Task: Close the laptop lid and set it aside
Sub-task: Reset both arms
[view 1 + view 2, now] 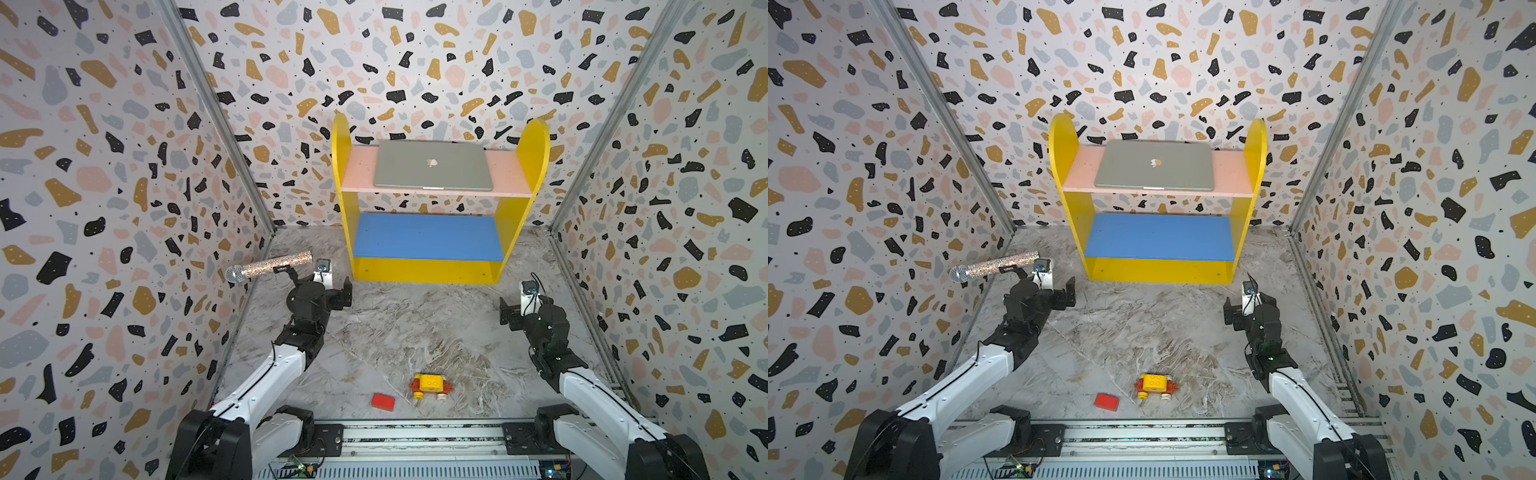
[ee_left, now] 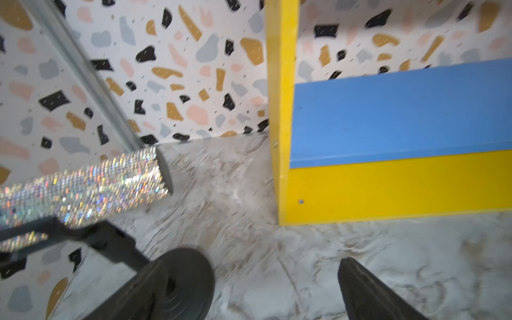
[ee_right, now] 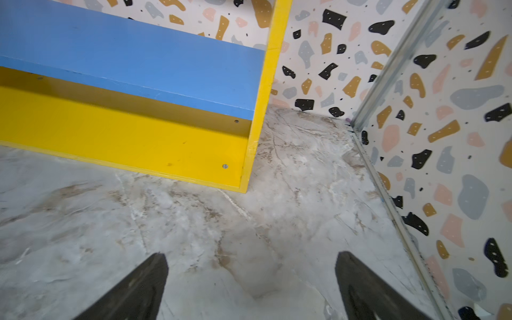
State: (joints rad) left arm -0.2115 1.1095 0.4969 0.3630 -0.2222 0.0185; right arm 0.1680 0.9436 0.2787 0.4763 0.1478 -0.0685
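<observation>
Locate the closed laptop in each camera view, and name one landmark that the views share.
Top view: the laptop lies closed on the pink upper shelf, in the upper middle of the picture.
Top view: the laptop is on the same shelf, again in the upper middle.
Left wrist: not in it.
Right wrist: not in it.
Shared landmark: the blue lower shelf, directly under the laptop's shelf.

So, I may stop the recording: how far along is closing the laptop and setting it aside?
Done: the thin silver-grey metal laptop lies with its lid shut, logo up, on the pink top board of the yellow shelf unit. In hand: nothing; the left gripper and right gripper are open and empty, over the marble-patterned table. Left: apparently nothing.
</observation>
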